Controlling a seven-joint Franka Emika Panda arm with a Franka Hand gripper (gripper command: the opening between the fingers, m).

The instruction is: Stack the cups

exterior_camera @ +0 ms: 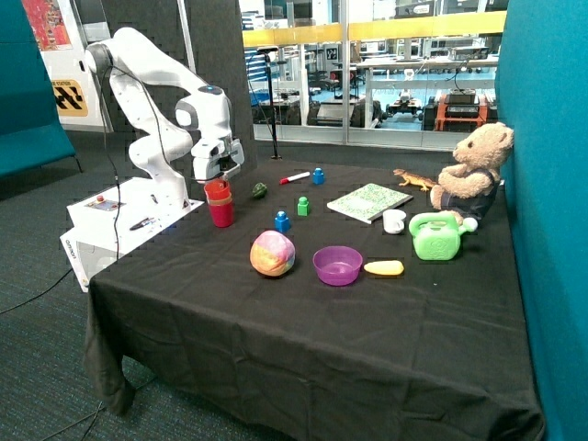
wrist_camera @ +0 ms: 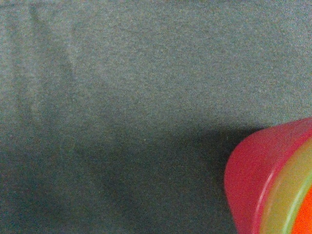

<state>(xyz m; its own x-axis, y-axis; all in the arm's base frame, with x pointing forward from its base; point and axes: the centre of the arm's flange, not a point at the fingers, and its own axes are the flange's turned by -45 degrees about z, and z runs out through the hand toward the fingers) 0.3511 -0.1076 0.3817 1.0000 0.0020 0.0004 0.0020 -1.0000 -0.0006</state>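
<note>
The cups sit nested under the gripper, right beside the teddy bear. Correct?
Not quite. The outside view shows the cups nested under the gripper, but at the corner nearest the robot's base; the teddy bear sits at the table's opposite end.

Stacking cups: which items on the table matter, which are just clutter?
Job: cup stack, pink outside, green then orange nested inside; gripper right above it.
Clutter: purple bowl, white mug, teddy, ball, book, green watering can.

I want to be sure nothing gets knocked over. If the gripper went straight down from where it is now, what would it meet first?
The gripper points down, right above the stacked cups, so it would likely meet the top orange cup first.
</note>
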